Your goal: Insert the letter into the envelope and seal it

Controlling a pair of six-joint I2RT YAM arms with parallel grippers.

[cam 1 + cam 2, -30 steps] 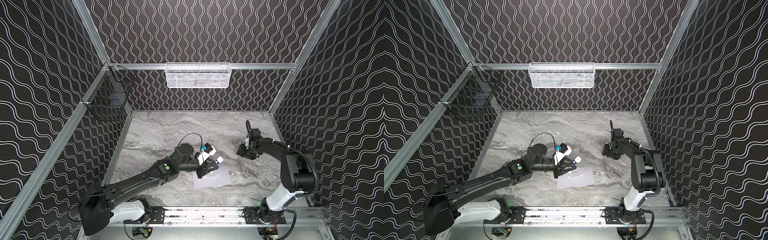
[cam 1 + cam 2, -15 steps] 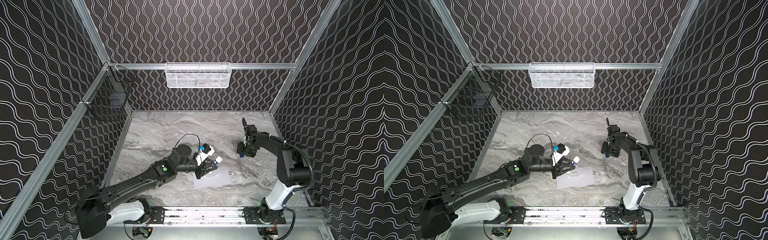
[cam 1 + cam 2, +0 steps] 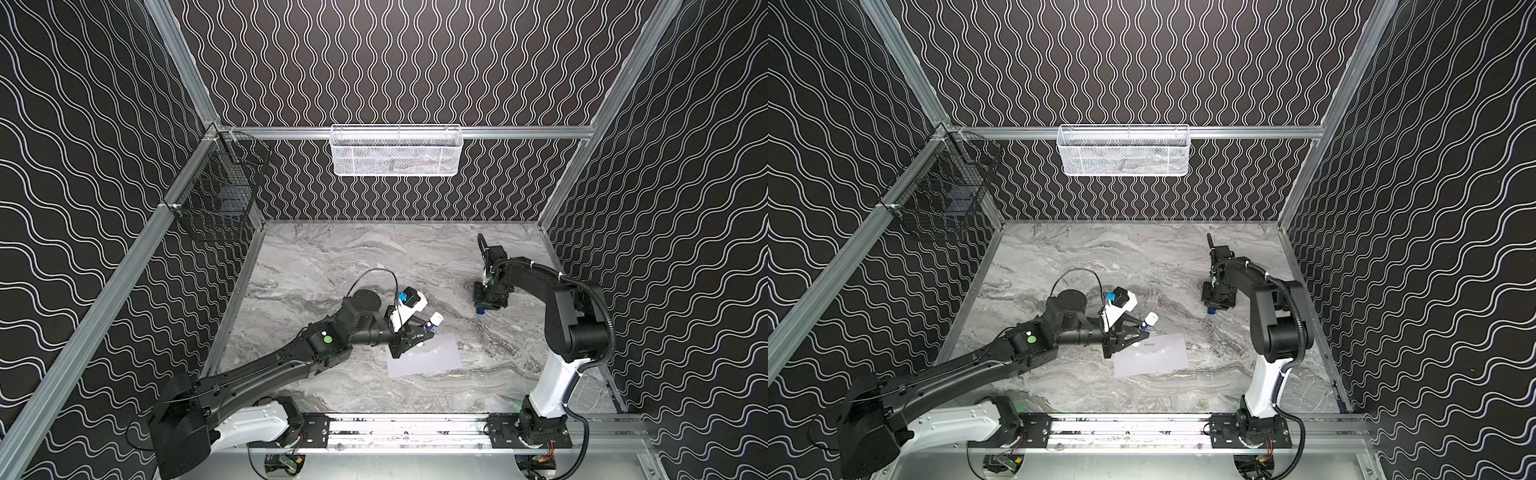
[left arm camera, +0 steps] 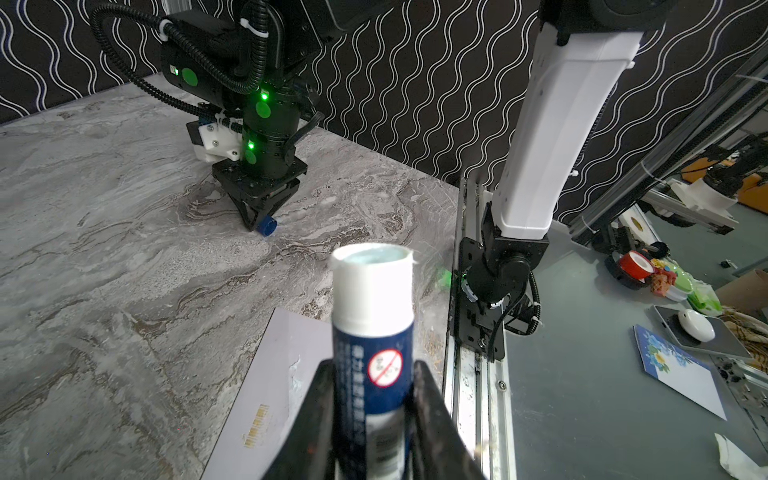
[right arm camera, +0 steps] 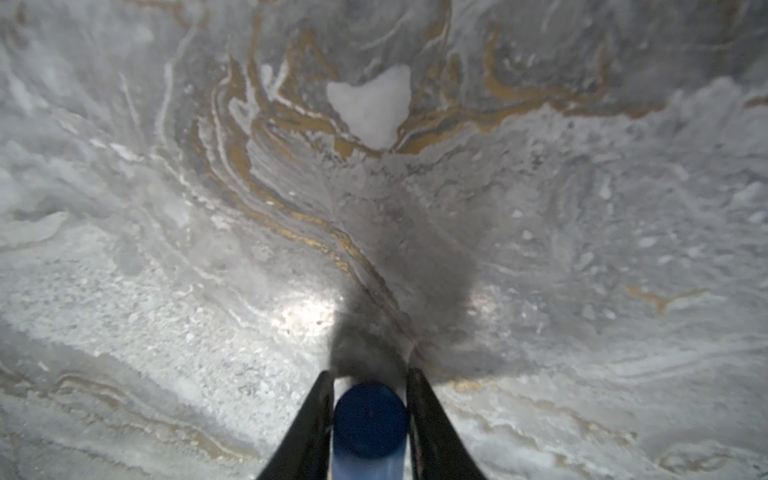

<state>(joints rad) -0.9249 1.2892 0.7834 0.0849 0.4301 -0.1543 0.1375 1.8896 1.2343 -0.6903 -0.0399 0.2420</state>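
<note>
The pale lavender envelope (image 3: pixel 424 355) (image 3: pixel 1152 355) lies flat near the table's front middle, with a small gold mark and a glue smear showing in the left wrist view (image 4: pixel 266 386). My left gripper (image 3: pixel 428 330) (image 4: pixel 372 374) is shut on an uncapped blue-and-white glue stick (image 3: pixel 434 322) (image 4: pixel 372 316), held well above the envelope's far edge. My right gripper (image 3: pixel 482 307) (image 5: pixel 370 386) points down at the table to the right, shut on the stick's blue cap (image 5: pixel 370 419) (image 4: pixel 267 226). The letter is hidden.
A white mesh basket (image 3: pixel 395 149) hangs on the back wall and a black wire basket (image 3: pixel 220 203) on the left wall. The metal rail (image 3: pixel 407 428) with both arm bases runs along the table's front edge. Patterned walls close in three sides.
My right gripper has shifted a little to the left, low over the table, and its jaws have closed on the blue cap. The left arm with the glue stick has barely moved.
</note>
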